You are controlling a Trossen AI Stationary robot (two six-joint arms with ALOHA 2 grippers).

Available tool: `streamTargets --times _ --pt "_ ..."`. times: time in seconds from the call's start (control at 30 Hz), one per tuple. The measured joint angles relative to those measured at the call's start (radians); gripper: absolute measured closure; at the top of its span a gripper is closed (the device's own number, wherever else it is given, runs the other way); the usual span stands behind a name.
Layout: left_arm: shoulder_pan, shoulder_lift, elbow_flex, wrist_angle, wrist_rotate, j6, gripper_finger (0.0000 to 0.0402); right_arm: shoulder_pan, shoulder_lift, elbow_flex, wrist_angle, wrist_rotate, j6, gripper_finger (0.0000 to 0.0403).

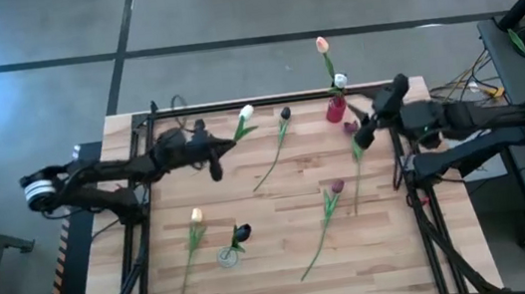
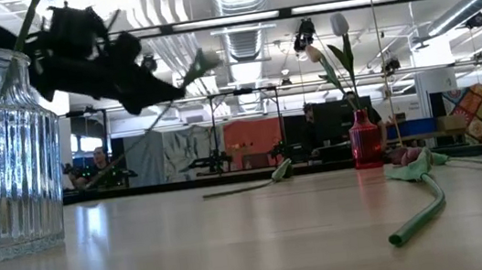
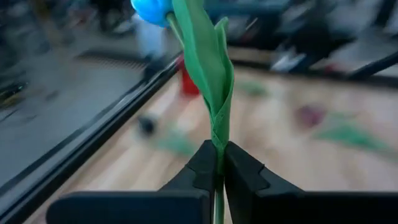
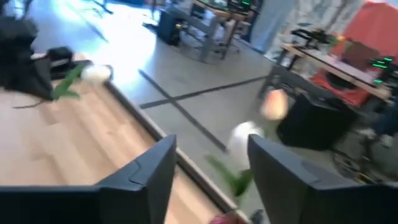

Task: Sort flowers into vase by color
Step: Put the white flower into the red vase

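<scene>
One white tulip [image 3: 205, 68] pinched high on stem by left pincer [image 3: 219, 163], lifted above counter [image 1: 287, 264]. Light, limp stem; likely droops, slips. Right pincer [image 4: 208, 168] part-open, empty, near red vase [image 1: 336, 109].

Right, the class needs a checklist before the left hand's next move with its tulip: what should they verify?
1. Left hand shut on white tulip stem: ok.
2. Red vase upright, holding only pale tulips: ok.
3. Clear vase holding a dark tulip: ok.
4. Right hand open and empty: ok.
5. Approach to red vase free: not ok, right hand is close beside it.
</scene>
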Motion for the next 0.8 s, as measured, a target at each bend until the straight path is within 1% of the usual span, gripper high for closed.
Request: streamTargets --times 0.07,0.17,0.27,0.37,0.47,0.57,0.67,0.8 --pt "0.000 -0.032 -0.043 0.086 0.086 -0.015 0.0400 0.042 -0.004 -0.073 0.082 -0.013 0.002 0.0256" --pt "-0.004 -0.042 -0.085 0.199 0.168 -0.025 0.0400 0.096 0.010 -0.194 0.282 -0.053 -0.041 0.0306" --pt "-0.011 -0.018 -0.090 0.282 0.198 -0.039 0.0400 0.130 0.043 -0.309 0.532 -0.118 -0.100 0.0349" --pt "-0.029 0.035 -0.091 0.373 0.209 -0.047 0.0400 0.144 0.092 -0.414 0.811 -0.190 -0.145 0.0375" --pt "-0.054 0.105 -0.090 0.486 0.220 -0.052 0.0400 0.143 0.155 -0.498 1.047 -0.273 -0.165 0.0383" --pt "-0.076 0.183 -0.063 0.547 0.239 -0.058 0.0400 0.143 0.224 -0.546 1.225 -0.295 -0.165 0.0381" --pt "-0.093 0.258 -0.008 0.567 0.244 -0.063 0.0400 0.143 0.299 -0.561 1.348 -0.295 -0.164 0.0369" --pt "-0.109 0.348 0.078 0.566 0.260 -0.060 0.0400 0.137 0.393 -0.557 1.437 -0.287 -0.143 0.0335"
